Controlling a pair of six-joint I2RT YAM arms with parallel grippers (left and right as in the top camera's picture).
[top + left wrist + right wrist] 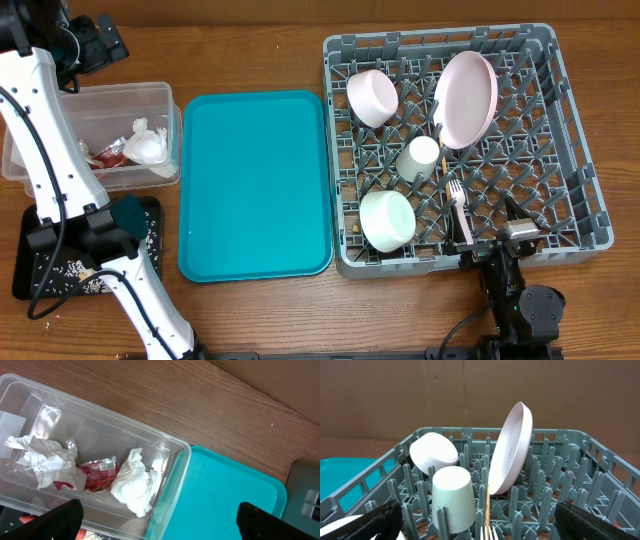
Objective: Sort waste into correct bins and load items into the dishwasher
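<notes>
The clear tub (160, 100) holds crumpled white napkins (148, 147) and a red foil packet (108, 155). They also show in the left wrist view: tub (175, 467), napkins (135, 482), packet (97, 475). The black tray (35, 275) holds scattered rice. The grey dish rack (575, 130) holds the pink plate (466, 98), two bowls (372, 97) (387, 220), the white cup (420, 158) and the fork (458, 200). My left gripper (160, 520) is open and empty over the tub's far edge. My right gripper (480, 527) is open and empty at the rack's front edge, in front of the cup (452, 497) and the plate (512, 450).
The flat teal serving tray (255, 185) lies between the tub and the rack, with nothing on it. My left arm's white links (40, 150) cross over the tub's left side and the black tray. Brown wood table surrounds everything.
</notes>
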